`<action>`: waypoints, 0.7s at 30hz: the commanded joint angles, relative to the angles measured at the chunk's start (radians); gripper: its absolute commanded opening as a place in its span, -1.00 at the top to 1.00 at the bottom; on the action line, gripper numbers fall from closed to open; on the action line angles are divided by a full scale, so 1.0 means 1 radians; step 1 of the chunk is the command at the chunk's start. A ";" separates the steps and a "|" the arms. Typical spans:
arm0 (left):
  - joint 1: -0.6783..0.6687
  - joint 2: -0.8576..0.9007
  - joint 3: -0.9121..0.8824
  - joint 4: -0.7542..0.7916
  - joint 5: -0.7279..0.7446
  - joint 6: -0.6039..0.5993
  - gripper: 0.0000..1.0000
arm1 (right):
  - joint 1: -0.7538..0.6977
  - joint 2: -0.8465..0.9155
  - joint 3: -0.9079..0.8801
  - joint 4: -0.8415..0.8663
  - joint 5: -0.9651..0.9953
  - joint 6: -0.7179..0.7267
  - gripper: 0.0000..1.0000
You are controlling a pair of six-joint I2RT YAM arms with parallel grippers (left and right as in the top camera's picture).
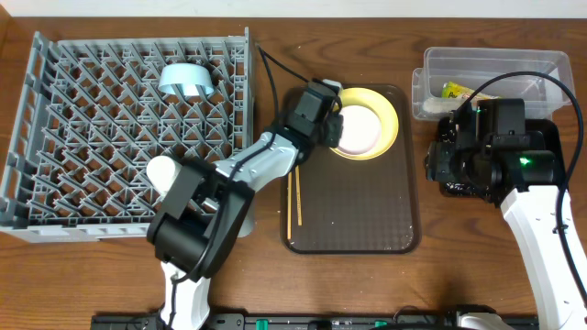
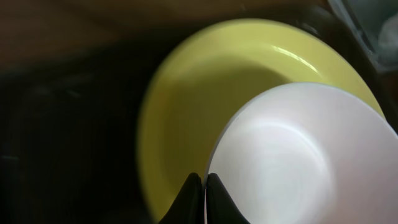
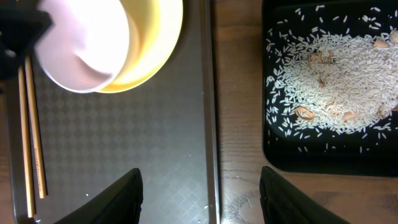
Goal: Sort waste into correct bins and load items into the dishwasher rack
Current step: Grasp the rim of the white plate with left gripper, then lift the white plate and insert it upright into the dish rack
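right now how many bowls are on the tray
1: a white bowl overlapping the yellow plate in the tray's top-right corner, its rim held by the left pincer. None appear hidden.

There is one gray rack (image 1: 83,137) by the left edge of the table (image 1: 321,37), with one light blue bowl in it. One brown tray (image 1: 367,211) sits in the middle. One yellow plate (image 1: 388,115), one white bowl (image 1: 358,128) and two chopsticks (image 1: 294,206) are there. Two bins sit by the right edge: one clear bin (image 1: 523,69) and one black bin (image 3: 292,152)
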 commanded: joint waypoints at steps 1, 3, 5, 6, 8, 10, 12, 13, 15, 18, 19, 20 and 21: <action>0.047 -0.145 0.001 -0.002 -0.047 0.084 0.88 | -0.010 -0.002 0.003 0.001 0.006 0.007 -0.17; 0.077 -0.217 0.001 -0.018 -0.056 0.114 0.88 | -0.010 -0.002 0.003 0.003 0.006 0.007 -0.16; 0.109 -0.287 0.001 -0.048 -0.085 0.164 0.88 | -0.010 -0.002 0.003 0.003 0.006 0.007 -0.16; 0.124 -0.318 0.001 -0.063 -0.106 0.191 0.88 | -0.010 -0.002 0.003 0.003 0.006 0.007 -0.16; 0.160 -0.375 0.001 -0.101 -0.176 0.271 0.88 | -0.010 -0.002 0.003 0.003 0.006 0.007 -0.17; 0.195 -0.418 0.001 -0.139 -0.275 0.349 0.88 | -0.010 -0.002 0.003 0.003 0.006 0.007 -0.16; 0.233 -0.449 0.001 -0.172 -0.382 0.414 0.88 | -0.010 -0.002 0.003 0.003 0.006 0.007 -0.16; 0.255 -0.461 0.001 -0.187 -0.441 0.447 0.88 | -0.010 -0.002 0.003 0.004 0.006 0.007 -0.17; 0.294 -0.469 0.001 -0.203 -0.551 0.498 0.88 | -0.010 -0.002 0.003 0.004 0.006 0.007 -0.17; 0.351 -0.467 0.000 -0.208 -0.682 0.576 0.88 | -0.010 -0.002 0.003 0.004 0.006 0.007 -0.17; 0.369 -0.465 0.000 -0.207 -0.716 0.604 0.88 | -0.010 -0.002 0.003 0.004 0.006 0.007 -0.16; 0.386 -0.463 0.000 -0.206 -0.743 0.626 0.88 | -0.010 -0.002 0.003 0.004 0.006 0.007 -0.17; 0.404 -0.462 0.000 -0.206 -0.768 0.647 0.88 | -0.010 -0.002 0.003 0.004 0.006 0.007 -0.17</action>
